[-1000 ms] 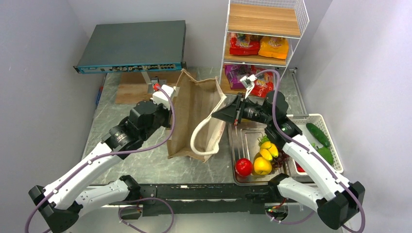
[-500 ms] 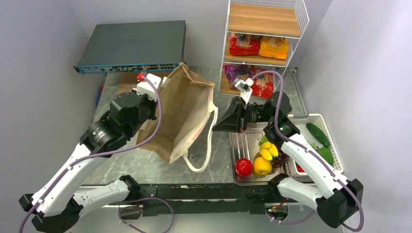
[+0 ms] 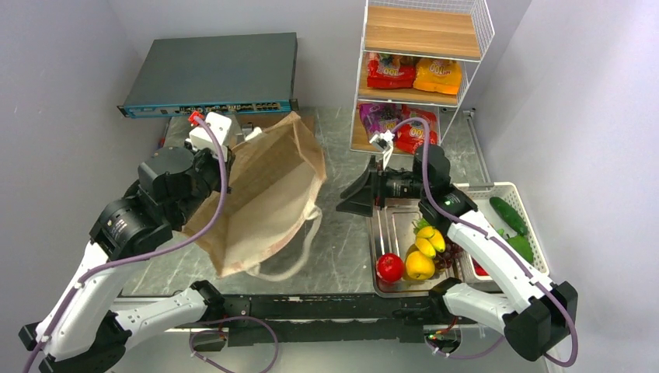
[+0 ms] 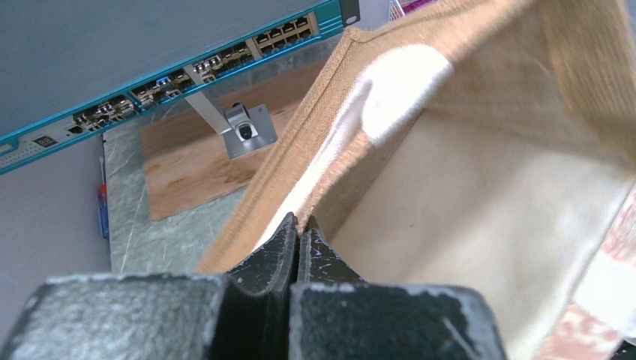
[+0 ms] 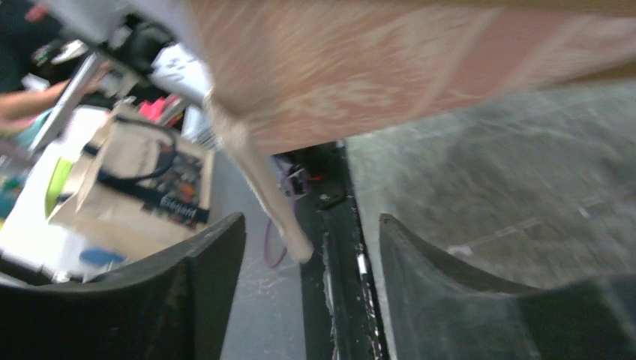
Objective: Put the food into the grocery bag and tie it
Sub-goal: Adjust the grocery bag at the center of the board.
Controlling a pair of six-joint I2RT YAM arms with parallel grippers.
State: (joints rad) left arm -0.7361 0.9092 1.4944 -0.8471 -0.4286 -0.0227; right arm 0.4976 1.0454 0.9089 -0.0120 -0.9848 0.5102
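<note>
top: left gripper pinches the rim of the bag, tilted above the table's left half; right gripper spread, beside the tray of fruit; left wrist: jaws pressed on the rim; right wrist: jaws spread, handle hanging ahead

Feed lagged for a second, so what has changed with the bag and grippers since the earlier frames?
The right gripper opened and let go of the bag. The left gripper, shut on the bag's rim, swung it left, tilting it; its handle now hangs loose. The fruit in the tray, the cucumber and the shelf packets stayed put.
</note>
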